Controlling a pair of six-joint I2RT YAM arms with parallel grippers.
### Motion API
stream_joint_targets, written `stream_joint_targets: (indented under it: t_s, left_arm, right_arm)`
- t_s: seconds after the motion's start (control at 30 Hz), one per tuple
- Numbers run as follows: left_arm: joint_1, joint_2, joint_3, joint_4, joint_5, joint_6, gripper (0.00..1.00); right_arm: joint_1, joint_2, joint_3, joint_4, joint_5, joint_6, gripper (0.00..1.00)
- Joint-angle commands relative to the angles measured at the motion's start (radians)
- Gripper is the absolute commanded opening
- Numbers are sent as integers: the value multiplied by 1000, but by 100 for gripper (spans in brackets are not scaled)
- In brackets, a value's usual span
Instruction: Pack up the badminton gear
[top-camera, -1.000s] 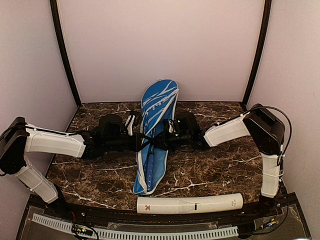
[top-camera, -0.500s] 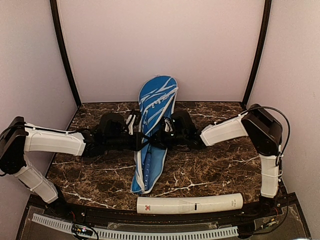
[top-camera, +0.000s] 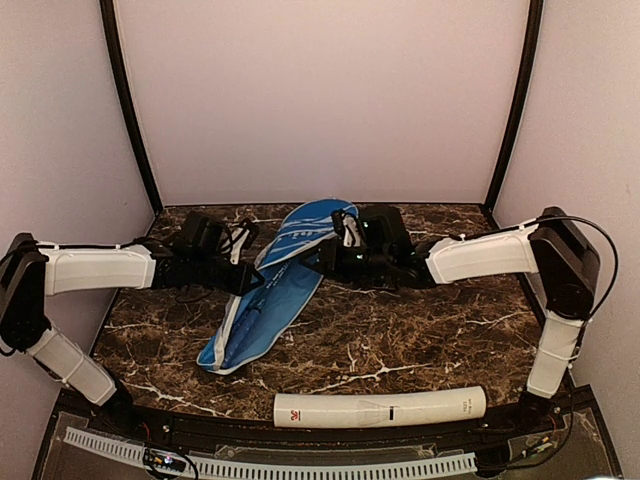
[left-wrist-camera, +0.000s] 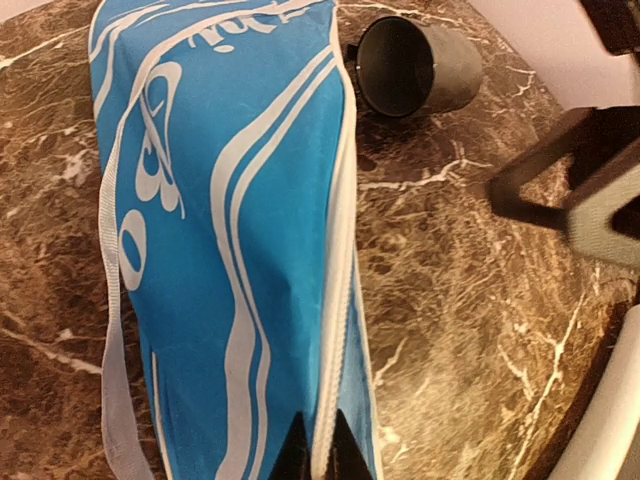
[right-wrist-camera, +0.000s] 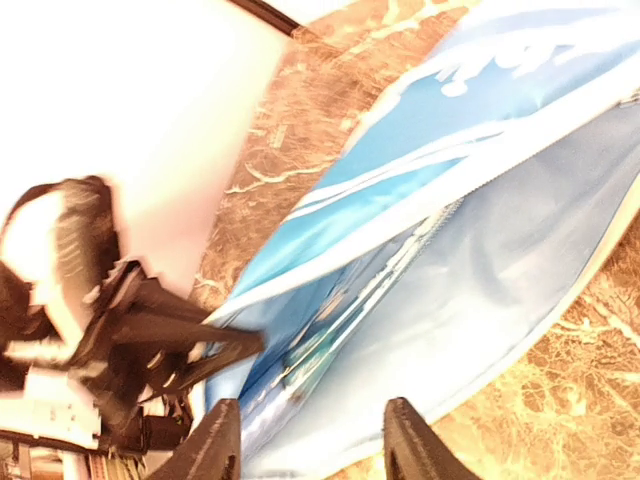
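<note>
The blue racket-shaped zip bag (top-camera: 272, 298) with white trim lies slantwise on the marble table, wide end at the back centre, narrow end towards the front left. My left gripper (top-camera: 249, 282) is shut on the bag's white zip edge (left-wrist-camera: 335, 380), its tips (left-wrist-camera: 320, 458) pinching the seam. My right gripper (top-camera: 320, 258) hovers open over the bag's gaping mouth (right-wrist-camera: 400, 270) with nothing between its fingers (right-wrist-camera: 215, 445). Thin teal shapes show inside the opening; I cannot tell what they are. The long white tube (top-camera: 380, 408) lies along the front edge.
A dark cap (left-wrist-camera: 415, 68) lies on its side on the table just beside the bag's right edge. Pale walls and black corner posts (top-camera: 130, 110) close in the back and sides. Bare marble (top-camera: 430, 320) lies between the bag and the tube.
The bag has dropped from nearly upright and swung so its narrow end points front left. My right gripper has opened and let go of it. The left arm has drawn back left, still gripping.
</note>
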Motion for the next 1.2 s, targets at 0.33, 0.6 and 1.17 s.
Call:
stream_joint_targets:
  t_s: [0.33, 0.6, 1.17]
  left_arm:
    - [44, -52, 157, -411, -176, 284, 0]
    - [44, -104, 142, -561, -230, 446, 0]
    - [41, -111, 197, -468, -33, 357, 67]
  right_arm:
    - [-58, -316, -199, -101, 41, -209, 57]
    - [-133, -455, -333, -107, 99, -249, 60]
    - [-179, -576, -427, -110, 158, -274, 66]
